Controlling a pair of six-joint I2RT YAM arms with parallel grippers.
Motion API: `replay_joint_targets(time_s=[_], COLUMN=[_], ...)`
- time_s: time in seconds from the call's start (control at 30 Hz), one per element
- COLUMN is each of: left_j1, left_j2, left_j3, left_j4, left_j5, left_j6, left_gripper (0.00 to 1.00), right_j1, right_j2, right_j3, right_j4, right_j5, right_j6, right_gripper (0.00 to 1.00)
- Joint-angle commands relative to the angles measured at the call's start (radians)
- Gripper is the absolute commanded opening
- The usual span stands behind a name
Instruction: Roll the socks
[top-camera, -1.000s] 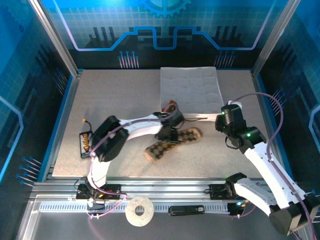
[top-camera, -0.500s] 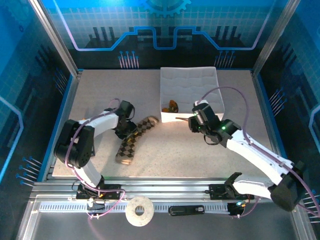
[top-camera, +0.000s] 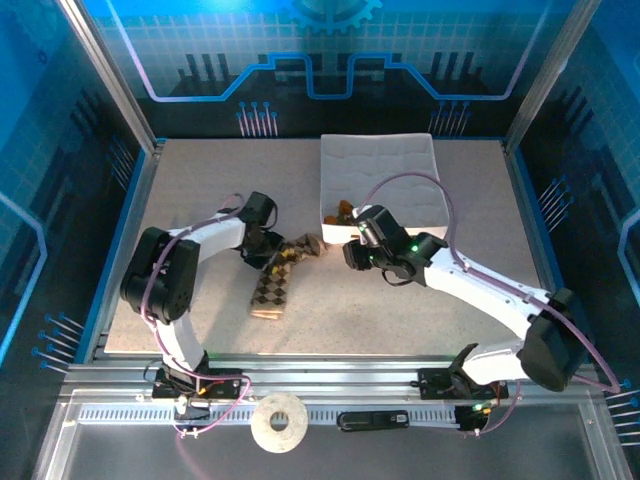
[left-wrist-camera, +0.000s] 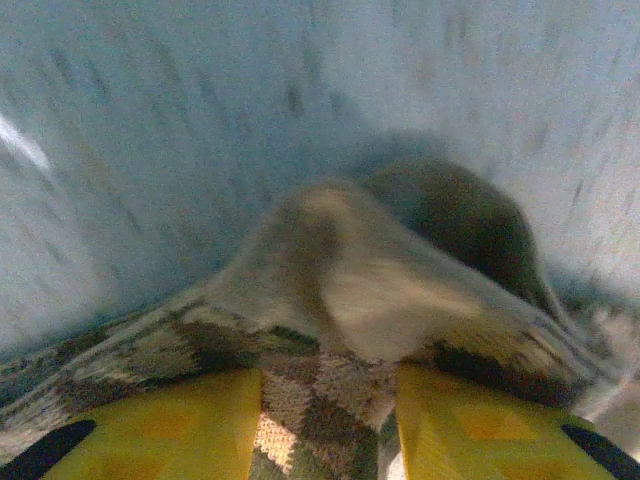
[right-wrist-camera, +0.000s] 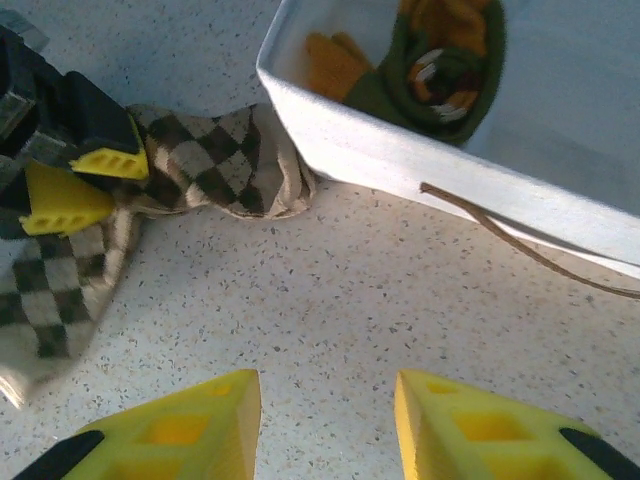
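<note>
The brown-and-beige argyle sock (top-camera: 272, 288) lies on the table left of the white quilted box (top-camera: 400, 160), its upper end bunched and lifted. My left gripper (top-camera: 270, 256) is part open around that bunched part; in the left wrist view the argyle sock (left-wrist-camera: 330, 300) sits between the yellow fingers (left-wrist-camera: 160, 425) of the left gripper (left-wrist-camera: 330, 425). My right gripper (top-camera: 350, 256) hovers open just right of the sock, and in its own view the right gripper (right-wrist-camera: 328, 420) is over bare table. The olive-green and orange sock (right-wrist-camera: 440, 70) lies inside the box (right-wrist-camera: 400, 165), near its front-left corner (top-camera: 344, 212).
A thin brown cord (right-wrist-camera: 520, 245) hangs along the box's front wall. A white tape roll (top-camera: 280, 422) and a black bar (top-camera: 372, 420) lie on the rail in front of the table. The left arm's link (top-camera: 165, 275) stretches across the table's left side.
The argyle sock's upper end has been folded over and the sock has turned more upright. The right gripper has moved left from the box front toward the sock. The left gripper shifted left.
</note>
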Motion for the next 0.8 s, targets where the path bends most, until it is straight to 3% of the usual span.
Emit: replay_joint_targets(time_s=[0.0,0.17,0.27,0.4,0.57,0.77], left_j1=[-0.045,-0.036,-0.024,-0.022,-0.025,-0.063], left_j2=[-0.044,-0.149,-0.208,-0.225,-0.174,0.023], left_j3=[-0.062,-0.117,-0.171,-0.102,0.039,0.213], left_j4=[-0.057,-0.126,-0.058,-0.048,-0.062,-0.034], left_j5=[-0.039,-0.067,-0.037,-0.036,0.003,0.088], left_j6=[-0.118,-0.084,-0.083,-0.029,0.04,0.152], left_gripper=[0.44,0.46,0.49,0.53,0.52,0.48], right_j1=[-0.025,-0.078,-0.087,-0.125,-0.213,-0.304], right_j2=[0.054,0.198,0.29,0.394,0.444,0.449], right_j3=[0.036,0.116,0.165,0.216,0.231,0.251], right_j4=[0.02,0.047,0.083,0.088,0.095,0.083], right_j5=[-0.063,-0.131,-0.145,-0.092,-0.055,-0.062], right_j6=[-0.014,0.0,0.02,0.05,0.057,0.019], right_gripper=[0.4,0.41,0.41,0.41,0.4,0.4])
